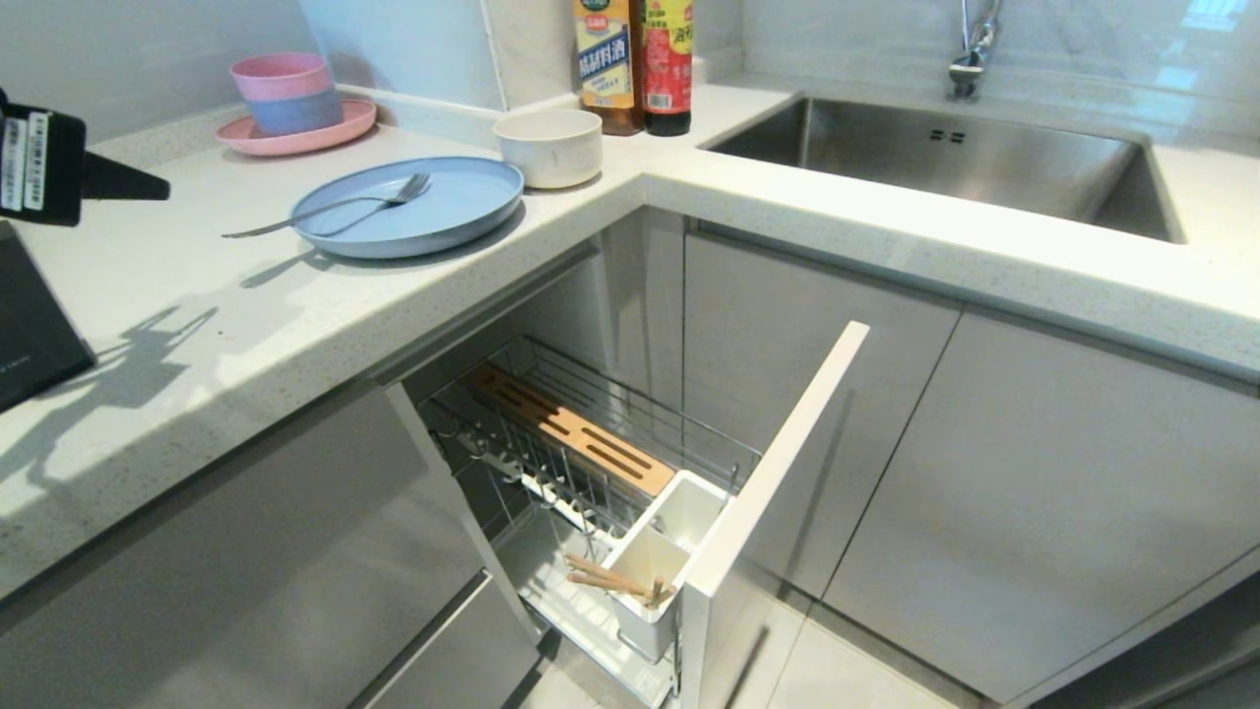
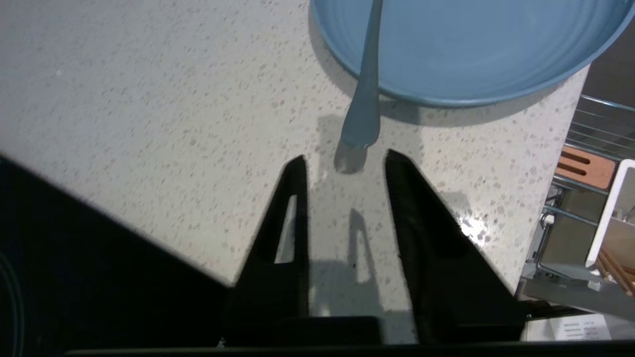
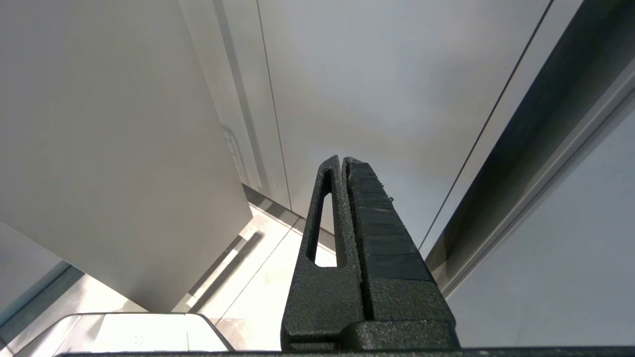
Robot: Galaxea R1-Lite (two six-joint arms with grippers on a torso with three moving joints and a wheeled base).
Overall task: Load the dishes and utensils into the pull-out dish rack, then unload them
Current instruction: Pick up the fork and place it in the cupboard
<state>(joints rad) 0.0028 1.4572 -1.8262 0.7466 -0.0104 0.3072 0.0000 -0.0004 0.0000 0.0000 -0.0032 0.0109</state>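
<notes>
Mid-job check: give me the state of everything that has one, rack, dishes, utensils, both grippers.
pull-out dish rack: pulled out, prongs empty
chopsticks: in the front white cup, leaning
fork: lying across the blue plate, handle overhanging the rim
blue plate: flat on the counter
off-white bowl: upright on the counter, empty
left gripper: open, empty, just short of the fork handle's tip
right gripper: shut, empty, parked low by the cabinets

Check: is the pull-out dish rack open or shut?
Open. The pull-out dish rack is drawn out from the cabinet, its bamboo strip exposed.
</notes>
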